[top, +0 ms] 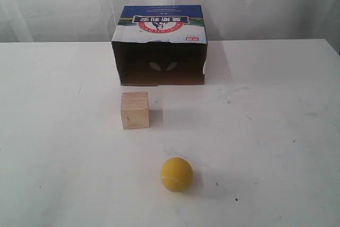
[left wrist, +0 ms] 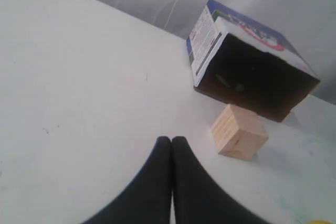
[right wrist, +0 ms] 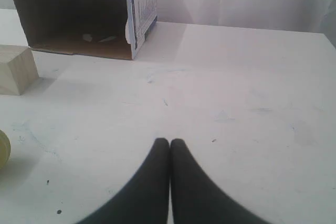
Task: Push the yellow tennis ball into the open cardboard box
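The yellow tennis ball (top: 177, 174) rests on the white table near the front, a sliver of it showing at the right wrist view's edge (right wrist: 3, 149). The open cardboard box (top: 160, 46) lies at the back centre, its dark mouth facing the front; both wrist views catch it (left wrist: 252, 72) (right wrist: 79, 17). My left gripper (left wrist: 171, 139) is shut on nothing, over bare table, short of the wooden cube. My right gripper (right wrist: 169, 141) is also shut and empty, off to the side of the ball. Neither gripper appears in the exterior view.
A pale wooden cube (top: 135, 110) stands between ball and box, slightly left of the ball's line to the mouth; it also shows as the cube (left wrist: 239, 132) and the cube (right wrist: 16, 68) in the wrist views. White curtains hang behind the white table (top: 276, 131).
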### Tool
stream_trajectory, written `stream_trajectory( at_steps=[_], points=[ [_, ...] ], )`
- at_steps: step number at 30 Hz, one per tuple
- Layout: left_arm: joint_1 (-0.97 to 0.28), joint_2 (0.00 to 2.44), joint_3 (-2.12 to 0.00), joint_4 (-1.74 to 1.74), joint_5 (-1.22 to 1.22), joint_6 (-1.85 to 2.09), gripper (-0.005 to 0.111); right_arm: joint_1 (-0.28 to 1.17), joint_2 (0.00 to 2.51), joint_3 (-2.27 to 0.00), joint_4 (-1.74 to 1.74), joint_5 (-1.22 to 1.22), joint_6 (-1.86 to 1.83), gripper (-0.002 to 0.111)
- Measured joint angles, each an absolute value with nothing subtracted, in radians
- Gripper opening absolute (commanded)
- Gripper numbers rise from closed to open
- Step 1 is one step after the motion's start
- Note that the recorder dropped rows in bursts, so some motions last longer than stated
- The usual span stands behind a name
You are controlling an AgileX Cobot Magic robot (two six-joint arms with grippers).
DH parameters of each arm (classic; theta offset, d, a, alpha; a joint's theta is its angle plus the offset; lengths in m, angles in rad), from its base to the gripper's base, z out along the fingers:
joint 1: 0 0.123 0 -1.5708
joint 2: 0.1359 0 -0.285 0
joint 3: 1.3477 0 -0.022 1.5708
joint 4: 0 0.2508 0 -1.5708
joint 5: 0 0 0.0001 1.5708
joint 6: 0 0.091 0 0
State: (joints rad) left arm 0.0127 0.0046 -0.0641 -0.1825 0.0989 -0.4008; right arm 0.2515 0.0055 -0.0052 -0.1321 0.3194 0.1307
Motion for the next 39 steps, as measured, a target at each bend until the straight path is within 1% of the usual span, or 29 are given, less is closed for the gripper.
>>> stream_trajectory(
  at_steps=[5,11,16,18,22,26,31,39],
  points=[
    [0.013,0.003,-0.21,-0.187,0.214,-0.372,0.0,0.251,0.005,-0.005,-0.132,0.319,0.131,0.0],
    [0.013,0.009,-0.383,-0.259,0.39,-0.142,0.0,0.251,0.005,-0.005,-0.132,0.319,0.131,0.0],
    [0.013,0.138,-0.448,-0.46,0.59,0.128,0.0,0.251,0.005,-0.005,-0.132,0.319,0.131,0.0],
    [0.013,0.201,-0.453,-0.585,0.626,0.239,0.0,0.251,0.005,-0.005,-0.132,0.319,0.131,0.0],
    [0.013,0.306,-0.458,-0.791,0.64,0.457,0.0,0.251,0.005,-0.005,-0.132,0.319,0.131,0.0],
    [0.013,0.39,-0.459,-0.89,0.635,0.585,0.0,0.251,0.005,-0.005,-0.132,0.319,0.131,0.0],
    [0.013,0.429,-0.459,-0.908,0.602,0.622,0.0,0.251,0.005,-0.005,-0.132,0.319,0.131,0.0],
    [0.013,0.42,-0.459,-0.87,0.577,0.64,0.0,0.251,0.005,-0.005,-0.132,0.319,0.131,0.0]
  ],
)
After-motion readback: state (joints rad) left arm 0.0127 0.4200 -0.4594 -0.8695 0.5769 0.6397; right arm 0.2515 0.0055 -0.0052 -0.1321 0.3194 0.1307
